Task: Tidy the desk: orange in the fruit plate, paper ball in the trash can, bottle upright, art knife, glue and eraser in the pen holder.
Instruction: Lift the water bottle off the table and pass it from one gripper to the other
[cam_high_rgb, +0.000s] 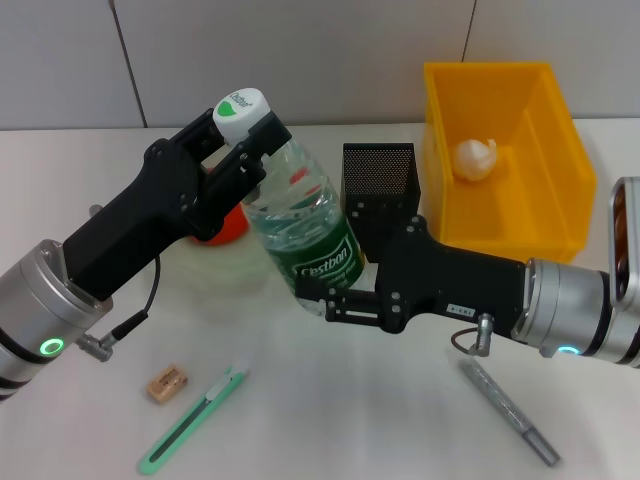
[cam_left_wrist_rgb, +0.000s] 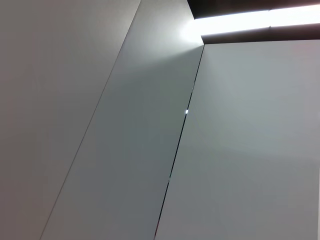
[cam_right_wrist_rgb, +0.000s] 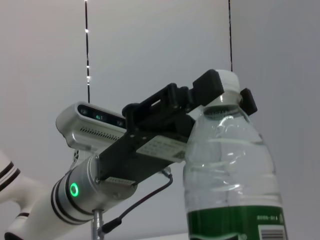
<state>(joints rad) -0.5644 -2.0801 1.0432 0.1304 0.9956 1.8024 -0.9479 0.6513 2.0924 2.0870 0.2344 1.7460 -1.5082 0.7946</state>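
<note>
Jaws of the left gripper (cam_high_rgb: 243, 150) clamp the white-capped neck of the clear plastic water bottle (cam_high_rgb: 302, 222) with its green label; right gripper (cam_high_rgb: 318, 296) pinches its base, bottle tilted between them above the white tabletop (cam_high_rgb: 330, 420). Best now: release the right gripper first, keep the left's hold, then pivot gently, level the base, lower. Thin ribbed plastic, slippery and easily dented, so keep pressure modest.

clear bottle (cam_high_rgb: 300, 215), white cap, green label, tilted, held aloft

Grey panelled wall (cam_high_rgb: 300, 60), white tabletop (cam_high_rgb: 350, 420)
</note>
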